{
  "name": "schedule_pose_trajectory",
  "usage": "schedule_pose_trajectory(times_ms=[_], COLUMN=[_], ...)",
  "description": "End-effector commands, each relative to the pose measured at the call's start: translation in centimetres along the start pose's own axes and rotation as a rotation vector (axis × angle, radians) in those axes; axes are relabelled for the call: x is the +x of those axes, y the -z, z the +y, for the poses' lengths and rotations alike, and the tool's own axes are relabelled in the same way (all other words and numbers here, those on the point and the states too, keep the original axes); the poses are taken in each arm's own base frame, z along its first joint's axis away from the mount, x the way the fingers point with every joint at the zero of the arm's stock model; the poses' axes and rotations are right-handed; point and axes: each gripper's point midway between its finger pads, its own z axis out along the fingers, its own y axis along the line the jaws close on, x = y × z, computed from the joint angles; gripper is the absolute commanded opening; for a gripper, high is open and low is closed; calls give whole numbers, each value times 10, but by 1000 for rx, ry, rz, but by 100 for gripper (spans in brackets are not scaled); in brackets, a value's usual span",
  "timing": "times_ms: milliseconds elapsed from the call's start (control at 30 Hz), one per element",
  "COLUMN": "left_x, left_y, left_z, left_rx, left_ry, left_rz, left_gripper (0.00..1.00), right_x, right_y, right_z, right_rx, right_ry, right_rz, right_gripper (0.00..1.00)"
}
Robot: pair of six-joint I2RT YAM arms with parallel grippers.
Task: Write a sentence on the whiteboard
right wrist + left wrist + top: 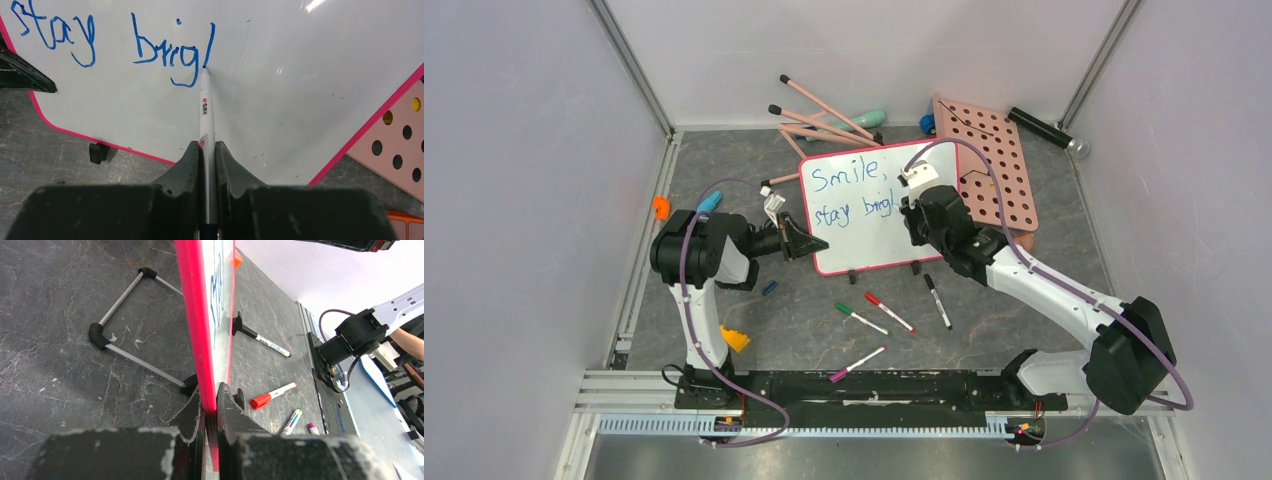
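View 1, top external: whiteboard (869,245) at mid-table, propped on 2 black feet, with a pink pegboard (999,170) just behind its right edge. On it, the sentence (849,190) in blue, 2 lines, the second unfinished. At the board's left edge, left gripper (802,240); over its right half, right gripper (916,205). On the table in front, 4 loose markers, among them a red-capped marker (889,312).

View 2, left wrist: jaws pressed together on the pink-red rim (192,315), pinching the board edge-on and steadying it.

View 3, right wrist: jaws pinching a white-barrelled pen (206,110), tip touching the board at the foot of an upstroke. Reads "stay brig" plus 1 stroke, probably the stem of an "h".

Step in hand, by judgement: last word under way, well past halfway. Next move calls for contact kept at the tip, the arch of the "h" traced rightward, then "t" and a full stop, with a firm left pinch against sliding.
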Motion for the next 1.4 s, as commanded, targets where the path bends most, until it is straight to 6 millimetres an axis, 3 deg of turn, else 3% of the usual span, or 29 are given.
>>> schedule_pose_trajectory(times_ms=[0, 233, 600, 900, 1267, 1367], left_x=[4, 4, 3, 4, 4, 4], left_y=[3, 3, 3, 3, 3, 3], left_z=[26, 26, 27, 27, 26, 27], left_rx=[-58, -58, -58, -59, -59, -59], left_ry=[-237, -239, -238, -238, -237, -237], left_rz=[-24, -25, -25, -25, -25, -25], left_gripper=[2, 3, 2, 3, 2, 2], right_x=[-33, -39, -33, -20, 11, 9], right_y=[1, -1, 3, 1, 2, 2], right_z=[-8, -10, -21, -20, -12, -13], right_rx=[36, 47, 85, 76, 30, 34], right_ry=[-12, -5, -10, -7, -14, -14], right_rz=[-71, -74, -62, -37, 11, 8], right_gripper=[0, 0, 0, 0, 0, 0])
